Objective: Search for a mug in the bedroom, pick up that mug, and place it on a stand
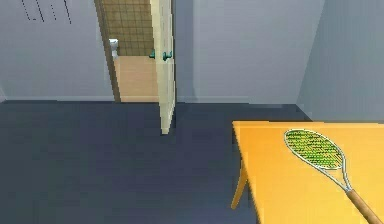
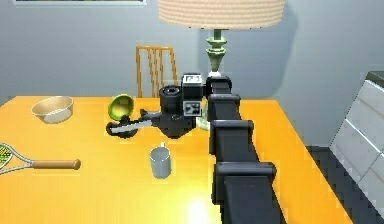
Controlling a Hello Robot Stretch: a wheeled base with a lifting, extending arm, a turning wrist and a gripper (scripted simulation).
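Fingers (image 2: pixel 130 125) of the dark gripper (image 2: pixel 118 130) sit mid-frame with a round green object (image 2: pixel 121 104) behind them, so I can't tell if they hold anything; the small grey mug (image 2: pixel 160 162) stands lower-centre on the orange tabletop (image 2: pixel 70 195).

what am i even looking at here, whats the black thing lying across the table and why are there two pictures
This is a wheeled robot with one reaching arm, working in a simulated house. The forward view looks ahead from the robot: dark floor, an open door and the corner of an orange table with a racket on it. The arm side view looks out sideways over that table. The black bar is the arm, and at its far end sits the gripper, its two-finger hand. On the table are a pale bowl, a green bowl-like thing and a small grey cup, probably the mug it is looking for. A lamp and a chair stand at the far side. The green thing lies right at the gripper, so I cannot tell whether it holds anything.
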